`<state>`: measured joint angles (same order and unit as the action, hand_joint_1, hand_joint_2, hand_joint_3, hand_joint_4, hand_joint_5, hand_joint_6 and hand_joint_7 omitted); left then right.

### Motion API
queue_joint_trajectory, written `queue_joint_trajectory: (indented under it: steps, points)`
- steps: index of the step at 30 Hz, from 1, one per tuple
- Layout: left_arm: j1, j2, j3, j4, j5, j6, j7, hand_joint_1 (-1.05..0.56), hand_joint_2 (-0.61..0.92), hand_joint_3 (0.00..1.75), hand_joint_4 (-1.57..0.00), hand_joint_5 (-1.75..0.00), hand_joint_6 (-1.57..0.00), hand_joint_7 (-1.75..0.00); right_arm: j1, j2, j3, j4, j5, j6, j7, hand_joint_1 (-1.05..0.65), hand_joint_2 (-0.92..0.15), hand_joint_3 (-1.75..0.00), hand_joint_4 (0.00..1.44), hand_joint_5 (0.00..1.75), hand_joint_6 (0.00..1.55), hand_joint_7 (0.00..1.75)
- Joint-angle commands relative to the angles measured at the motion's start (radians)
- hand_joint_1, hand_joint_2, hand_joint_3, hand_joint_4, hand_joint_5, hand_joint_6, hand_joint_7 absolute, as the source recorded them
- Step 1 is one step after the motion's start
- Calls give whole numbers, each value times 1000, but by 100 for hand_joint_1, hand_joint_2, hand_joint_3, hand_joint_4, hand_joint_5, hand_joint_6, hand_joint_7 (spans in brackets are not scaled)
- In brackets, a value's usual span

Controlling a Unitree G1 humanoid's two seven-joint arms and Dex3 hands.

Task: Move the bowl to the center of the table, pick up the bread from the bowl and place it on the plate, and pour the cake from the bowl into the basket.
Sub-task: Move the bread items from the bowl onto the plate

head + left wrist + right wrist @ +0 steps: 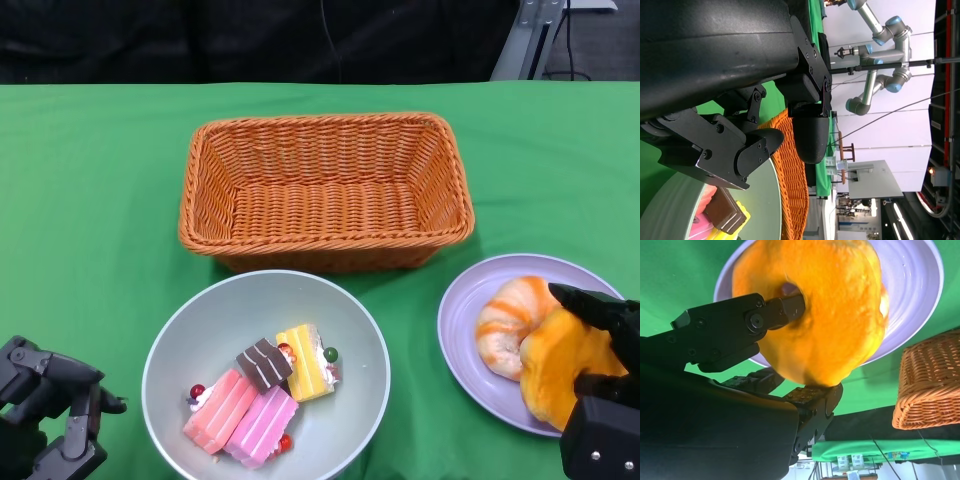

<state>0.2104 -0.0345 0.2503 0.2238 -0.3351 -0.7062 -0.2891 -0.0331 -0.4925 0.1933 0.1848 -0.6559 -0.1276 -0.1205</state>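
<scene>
Right hand [600, 400] gripping orange bread [560, 362], long axis near-to-far, over lilac plate [462, 300] beside croissant [508, 322]. Left hand [50, 415] empty, fingers closed, beside bowl [180, 335] holding cake slices [262, 395]. No legible writing.

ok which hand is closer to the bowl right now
Left. The left hand sits closed just beside the bowl; the right hand holds bread over the plate.
</scene>
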Motion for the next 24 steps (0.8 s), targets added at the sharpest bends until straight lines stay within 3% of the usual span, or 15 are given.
queue_joint_trajectory:
  steps: [1,11,15,24]
  points:
    - [2,12,8,7,-3,-8,-1,3,60,102,-78,-148,-76,-128,15,-20,-15,-30,4,11,19,-47,-88,0,34,0,34,1]
    - [-1,19,7,15,-10,-9,-15,3,63,100,-77,-147,-76,-127,28,-9,-25,-58,-5,12,1,-47,-85,0,35,1,32,0]
    - [4,17,5,6,-3,1,-8,2,63,99,-77,-147,-75,-127,23,20,-37,-7,24,-61,-96,-53,-83,0,40,2,32,0]
    - [3,16,6,9,-6,2,-8,3,64,97,-77,-147,-76,-126,11,26,-39,32,39,-108,-129,-57,-84,0,40,1,29,0]
